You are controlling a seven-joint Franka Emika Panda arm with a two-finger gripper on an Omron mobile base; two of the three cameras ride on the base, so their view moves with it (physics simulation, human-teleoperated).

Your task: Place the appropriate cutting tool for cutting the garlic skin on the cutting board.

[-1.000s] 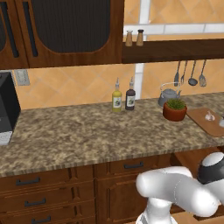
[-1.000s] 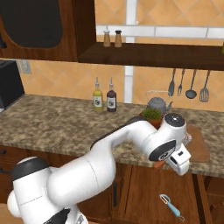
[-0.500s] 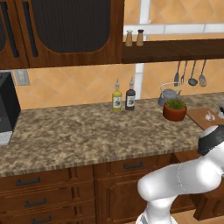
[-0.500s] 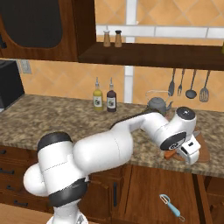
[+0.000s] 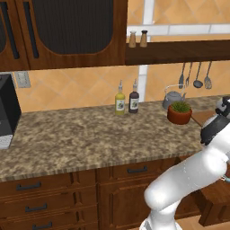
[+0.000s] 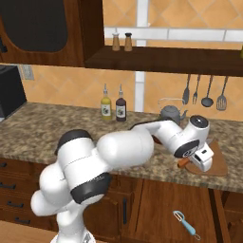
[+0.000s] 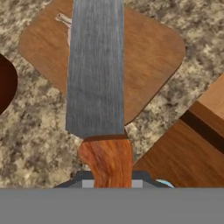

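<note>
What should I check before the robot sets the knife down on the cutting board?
1. Knife in the pincer: ok, its orange-brown handle sits at the fingers in the hand view.
2. Pincer over the cutting board: ok, the blade lies across the board in the hand view.
3. Garlic out of the way: cannot tell, the blade hides most of it.
4. Bare board to land on: ok, to the right of the blade in the hand view.
5. Height above the board: cannot tell.
</note>
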